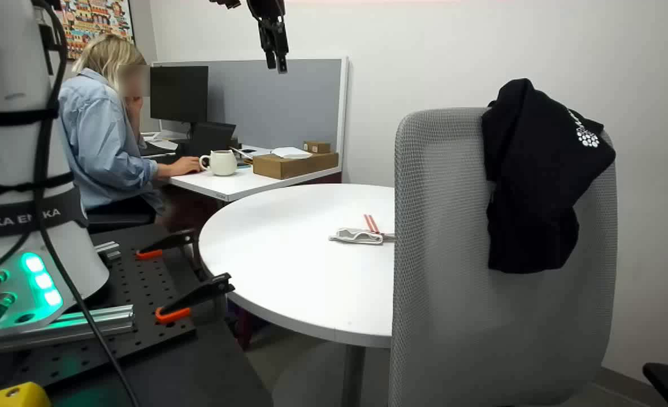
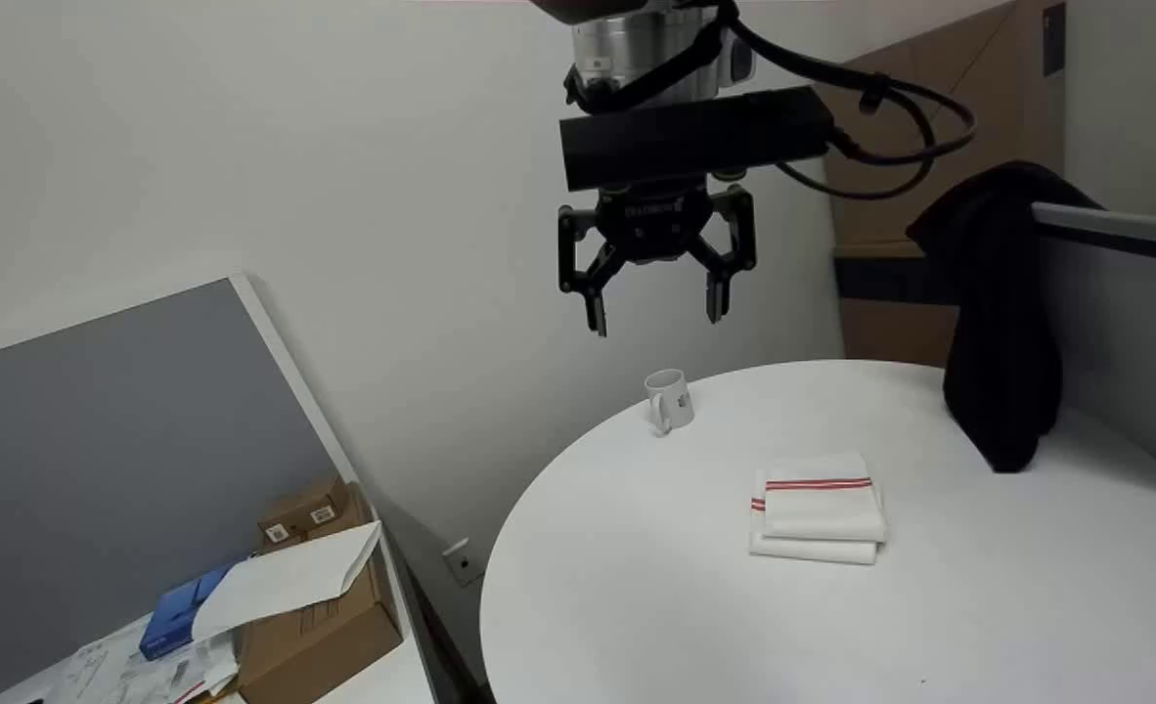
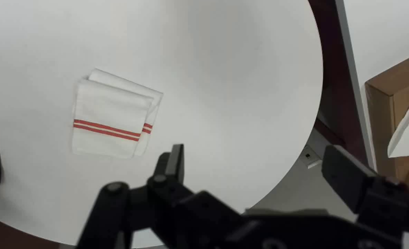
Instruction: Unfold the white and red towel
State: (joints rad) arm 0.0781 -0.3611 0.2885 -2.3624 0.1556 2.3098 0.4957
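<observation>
White and red towel folded flat; gripper well clear, jaws wide, empty. We'd likely snag all layers or bump table pinching too deep.

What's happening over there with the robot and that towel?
A robot arm has its gripper open and empty in the air, higher than the round table. The white and red towel lies on that table, folded and not yet opened out, with nothing gripping it. A mug stands near the table's edge. Nearby, a person sits at a desk.
</observation>
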